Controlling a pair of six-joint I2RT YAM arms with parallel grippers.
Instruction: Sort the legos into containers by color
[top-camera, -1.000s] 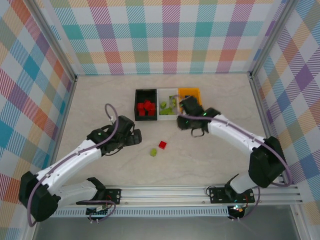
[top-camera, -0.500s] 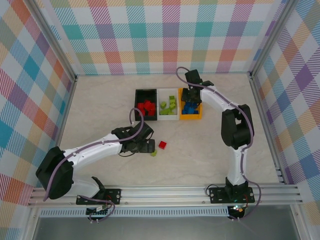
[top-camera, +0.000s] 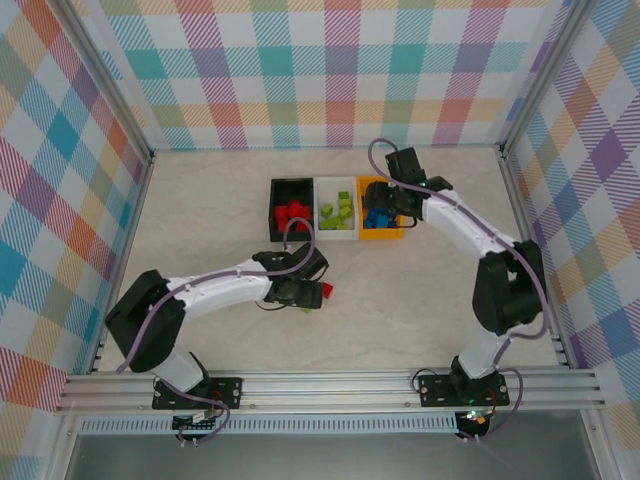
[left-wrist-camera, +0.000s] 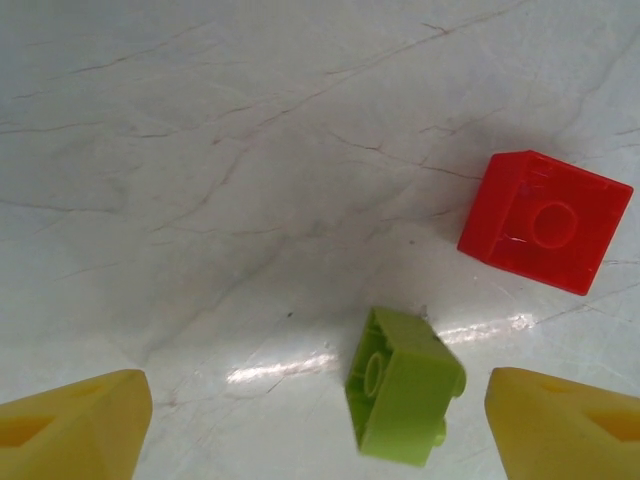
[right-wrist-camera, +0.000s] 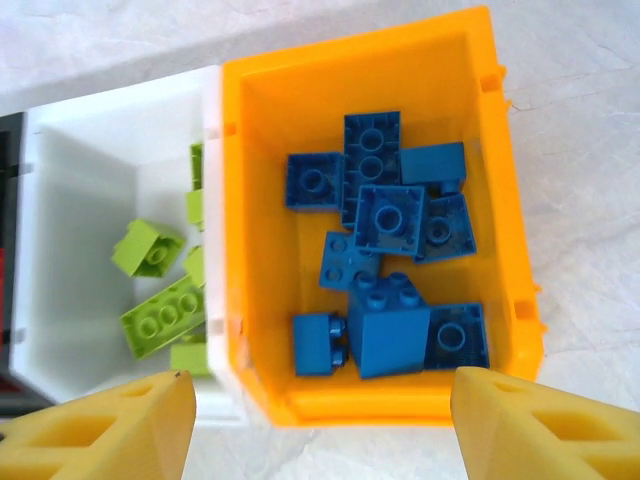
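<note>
**Desk:** What are your left fingers doing?

**Me:** My left gripper (left-wrist-camera: 320, 428) is spread wide, and its yellow fingers (left-wrist-camera: 70, 428) touch nothing. A lime brick (left-wrist-camera: 405, 398) lies tipped over on the table (left-wrist-camera: 200, 150) between them, closer to one finger but clear of both. A red brick (left-wrist-camera: 545, 222) sits just beyond it, apart from it.

**Desk:** And the right?

**Me:** My right gripper (right-wrist-camera: 320, 430) is released too and holds nothing. It hangs over the near edge of the orange bin (right-wrist-camera: 250, 200), which holds the blue bricks (right-wrist-camera: 390, 220). Left of that, the white bin (right-wrist-camera: 70, 200) has the lime bricks (right-wrist-camera: 160, 315). The black bin (top-camera: 273, 200) at the left end has the red bricks (top-camera: 292, 215). The two loose bricks lie nearer to me than the row.
</note>
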